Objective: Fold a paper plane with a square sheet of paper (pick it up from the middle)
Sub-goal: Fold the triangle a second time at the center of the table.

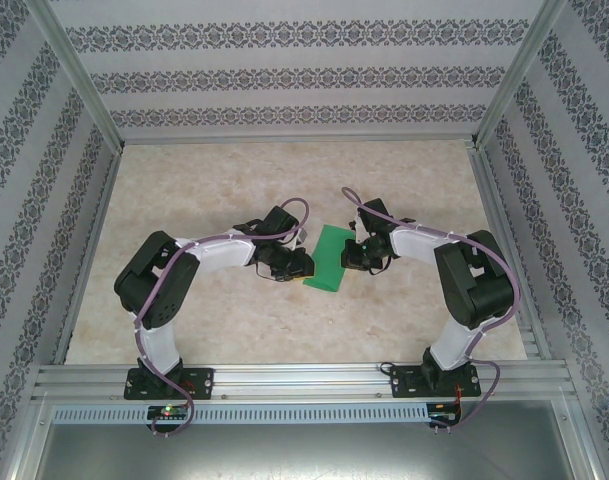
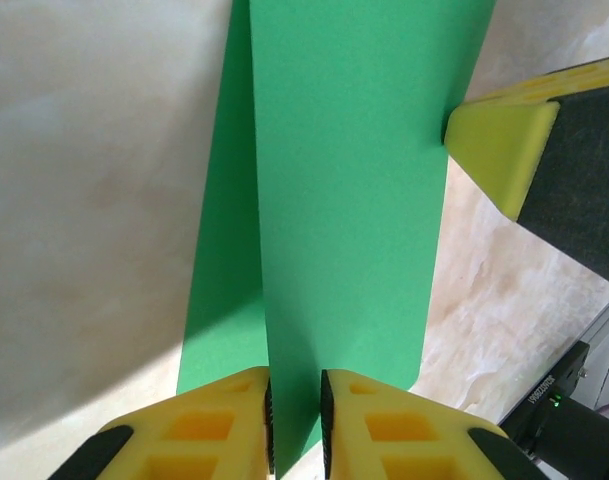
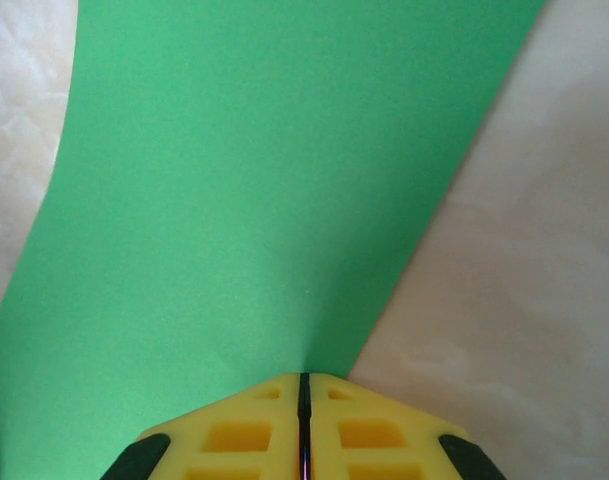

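The square sheet of paper [image 1: 329, 258] is bright green and folded into a narrow rectangle, not a pointed paper plane. It lies between the two grippers at the table's middle. In the left wrist view two layers of the paper [image 2: 344, 200] show, the upper one lifted. My left gripper [image 2: 296, 380] straddles the near end of the upper layer, its jaws a small gap apart. My right gripper [image 3: 304, 378] is shut on the paper's [image 3: 244, 180] edge. One of its yellow fingers [image 2: 499, 150] meets the paper's right edge in the left wrist view.
The marble-patterned table [image 1: 214, 190] lies inside patterned walls with an aluminium frame [image 1: 294, 378] along the near edge. Both arm bases stand on that frame. Bare tabletop lies behind and to both sides of the grippers.
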You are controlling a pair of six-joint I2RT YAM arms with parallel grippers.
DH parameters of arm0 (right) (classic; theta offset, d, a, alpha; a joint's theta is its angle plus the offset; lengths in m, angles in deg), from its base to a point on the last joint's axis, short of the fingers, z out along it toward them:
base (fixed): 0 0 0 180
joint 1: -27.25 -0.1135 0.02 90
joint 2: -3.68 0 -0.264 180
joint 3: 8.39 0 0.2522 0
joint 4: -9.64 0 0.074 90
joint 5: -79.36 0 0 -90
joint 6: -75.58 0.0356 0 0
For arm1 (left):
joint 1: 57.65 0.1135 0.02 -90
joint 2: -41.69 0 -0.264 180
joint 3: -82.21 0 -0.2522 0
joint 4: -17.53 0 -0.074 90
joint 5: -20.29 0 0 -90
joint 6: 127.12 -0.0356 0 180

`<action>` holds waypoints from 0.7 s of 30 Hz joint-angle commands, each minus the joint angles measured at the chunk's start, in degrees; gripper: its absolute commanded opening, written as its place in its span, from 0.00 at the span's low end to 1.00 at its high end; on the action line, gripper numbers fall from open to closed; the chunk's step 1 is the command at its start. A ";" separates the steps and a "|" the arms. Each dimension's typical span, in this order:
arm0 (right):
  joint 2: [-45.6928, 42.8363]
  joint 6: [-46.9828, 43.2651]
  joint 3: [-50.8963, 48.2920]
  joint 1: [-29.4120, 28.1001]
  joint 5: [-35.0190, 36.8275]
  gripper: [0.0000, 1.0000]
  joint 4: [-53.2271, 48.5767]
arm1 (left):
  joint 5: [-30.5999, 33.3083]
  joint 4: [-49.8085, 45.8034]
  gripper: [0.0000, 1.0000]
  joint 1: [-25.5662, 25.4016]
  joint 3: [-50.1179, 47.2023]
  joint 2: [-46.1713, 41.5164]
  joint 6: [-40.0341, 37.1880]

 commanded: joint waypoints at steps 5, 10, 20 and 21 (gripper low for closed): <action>1.68 -1.16 1.07 0.03 1.37 0.09 -1.34 | 0.56 -2.76 0.17 0.30 1.54 -1.79 -2.38; 1.72 -1.07 1.25 -0.22 1.07 0.09 -1.23 | 0.06 -2.75 0.09 0.29 2.14 -1.41 -2.21; 1.64 -0.90 1.37 -0.57 -0.14 0.08 -0.18 | -1.28 -4.57 0.04 -0.56 6.45 2.10 -3.31; 1.75 -0.89 1.23 -0.53 -0.17 0.08 -0.09 | -1.34 -4.61 0.04 -0.69 6.88 2.50 -3.30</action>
